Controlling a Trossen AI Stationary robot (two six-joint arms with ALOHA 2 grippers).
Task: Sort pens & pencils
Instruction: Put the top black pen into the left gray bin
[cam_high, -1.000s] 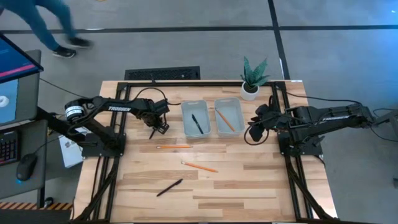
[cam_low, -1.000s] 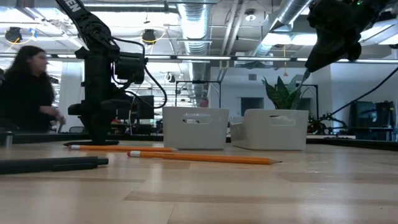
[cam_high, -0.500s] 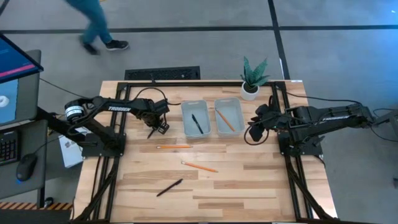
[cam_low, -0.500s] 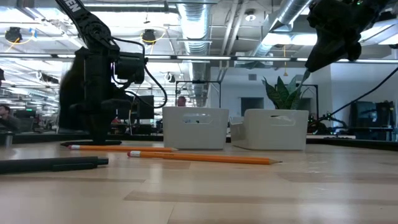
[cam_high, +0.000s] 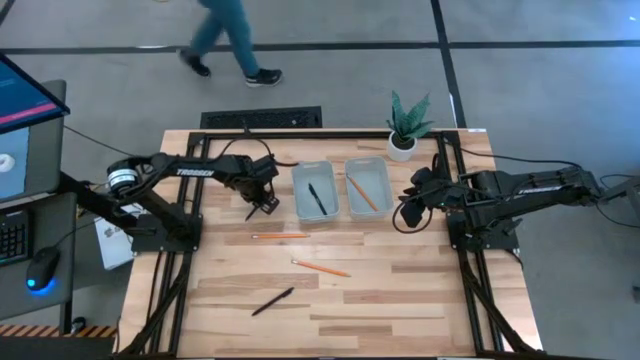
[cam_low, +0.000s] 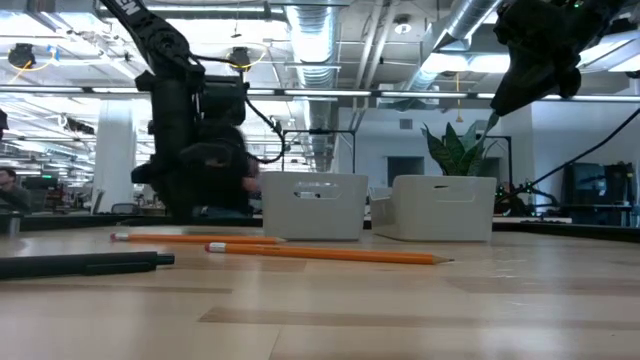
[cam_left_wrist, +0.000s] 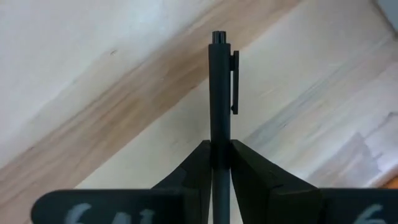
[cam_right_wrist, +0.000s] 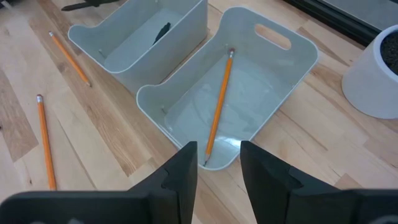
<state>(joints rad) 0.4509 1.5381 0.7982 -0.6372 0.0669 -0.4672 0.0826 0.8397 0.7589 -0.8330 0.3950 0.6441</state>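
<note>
I see the left gripper (cam_left_wrist: 221, 163) pinching a black pen (cam_left_wrist: 220, 93) mid-barrel, clip end jutting beyond its fingertips; light, stiff, likely slick, so I'd grip centrally; right gripper (cam_right_wrist: 217, 165) waits, fingers narrowly parted.

We see a pale wood surface (cam_high: 400, 300). On it stand two trays side by side, the left tray (cam_high: 314, 192) and the right tray (cam_high: 367, 188), with a potted plant (cam_high: 404, 130) behind. Two pencils (cam_high: 279, 236) lie nearer, one (cam_high: 321, 267) angled, and a pen (cam_high: 272, 301) lies nearest the front.
</note>
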